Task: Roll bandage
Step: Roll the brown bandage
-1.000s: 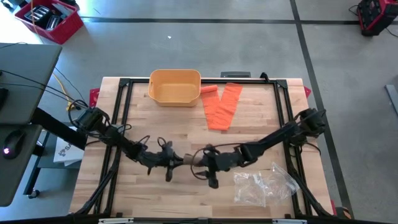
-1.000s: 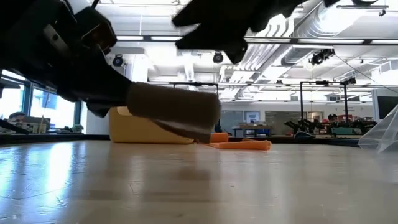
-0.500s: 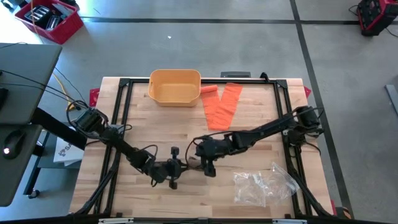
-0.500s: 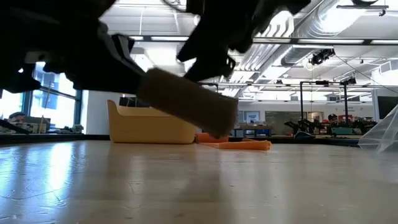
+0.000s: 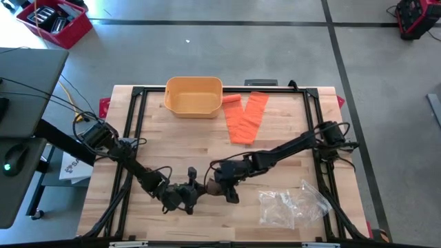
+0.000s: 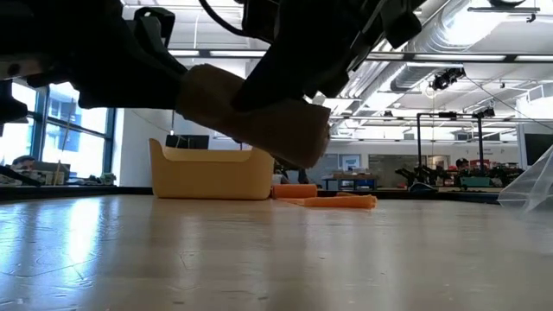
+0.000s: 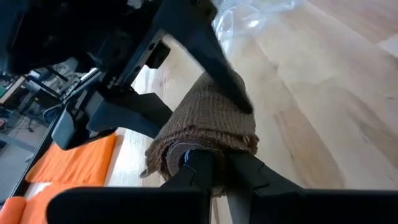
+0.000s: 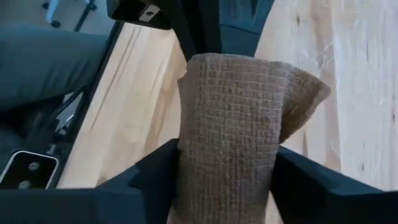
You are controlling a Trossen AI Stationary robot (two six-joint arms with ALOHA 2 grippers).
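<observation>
Bandage roll [image 8: 227, 134] between both pincers' fingers.

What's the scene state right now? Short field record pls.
held item: brown bandage roll, off the table
left gripper: shut on one end of the roll
right gripper: fingers on both sides of the roll
orange bandage: flat on table, far side
yellow bin: beside orange bandage
plastic bag: near right edge of table

Brown grid-knit bandage roll [image 8: 227, 134]; yellow-orange bin [image 5: 193, 96]; bright orange cloth [image 5: 247, 118]; pale wood table [image 5: 289, 145]; clear plastic bag [image 5: 293, 204].
</observation>
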